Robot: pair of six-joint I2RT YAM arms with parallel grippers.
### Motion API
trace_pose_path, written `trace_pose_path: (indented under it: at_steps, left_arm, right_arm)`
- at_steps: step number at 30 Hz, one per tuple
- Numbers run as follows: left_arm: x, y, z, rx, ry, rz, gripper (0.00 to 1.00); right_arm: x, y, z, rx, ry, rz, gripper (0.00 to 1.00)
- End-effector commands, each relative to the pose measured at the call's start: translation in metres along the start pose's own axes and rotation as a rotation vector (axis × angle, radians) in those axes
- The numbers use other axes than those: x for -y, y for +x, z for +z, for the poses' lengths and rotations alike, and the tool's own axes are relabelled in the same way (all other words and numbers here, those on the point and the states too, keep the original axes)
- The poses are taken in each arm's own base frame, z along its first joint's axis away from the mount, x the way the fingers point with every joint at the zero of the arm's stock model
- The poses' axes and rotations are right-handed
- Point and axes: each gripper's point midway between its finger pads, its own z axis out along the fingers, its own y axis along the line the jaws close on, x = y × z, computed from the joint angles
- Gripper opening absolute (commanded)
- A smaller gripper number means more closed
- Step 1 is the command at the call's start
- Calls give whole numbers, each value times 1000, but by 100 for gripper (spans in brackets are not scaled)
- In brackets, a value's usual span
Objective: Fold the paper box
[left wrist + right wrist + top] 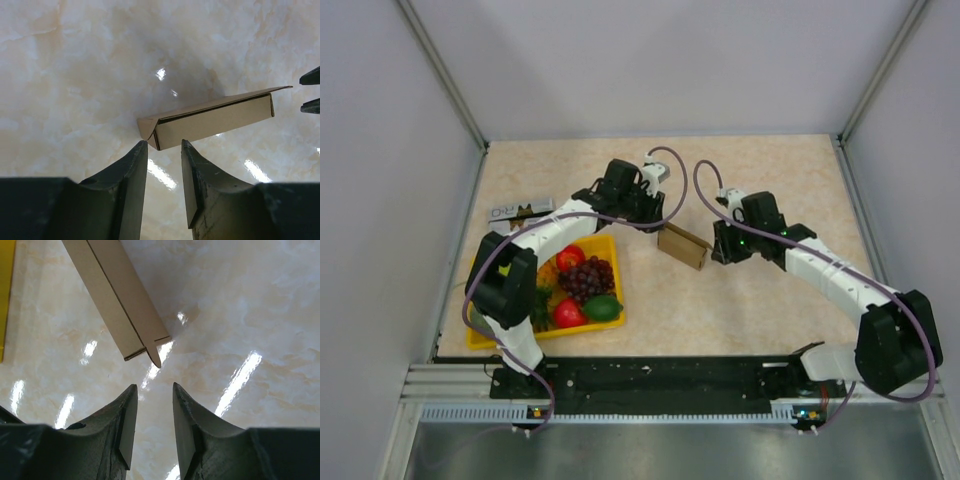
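Top external: seeing paper box [684, 246] at tabletop centre, folded into a long slim shape, lying flat, skewed to the table edges; flanked by left gripper [653, 222] on its left-edge end and right gripper [720, 246] on its right-edge end; also seeing yellow tray [618, 262] with fruit at near-left corner, well apart from box. Left wrist: showing left gripper [162, 145] with jaws slightly apart, nothing clamped, tips just short of box [210, 120] end; can't confirm contact; top flap sitting a little proud along the long edge; tips of the other claw showing at frame's right side. Right wrist: showing right gripper [152, 387] also narrowly parted and empty, tips near but clear of box [117, 300] end, small end tab sticking out past the corner; tray [5, 290] edge visible beyond.
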Motion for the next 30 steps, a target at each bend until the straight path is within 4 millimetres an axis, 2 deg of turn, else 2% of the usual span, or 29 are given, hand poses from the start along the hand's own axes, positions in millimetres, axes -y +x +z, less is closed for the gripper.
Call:
trace_pose_path:
  at_steps: [1,9,14,21,30]
  left_arm:
    - [-4,-36,-8,92,-26,65,38]
    - [-7,-33,0,65,0,97,41]
    - [-5,-33,2,63,15,105,33]
    - [-4,-28,5,49,29,96,29]
    - [0,-28,2,54,40,72,23]
  right_arm:
    - [-6,-41,-4,108,-11,-50,34]
    - [-3,-51,-9,139,17,-50,32]
    - [-8,-58,-12,154,-7,-66,31]
    - [-14,-58,-5,133,-52,-77,28]
    - [-10,-54,4,105,-27,-81,28]
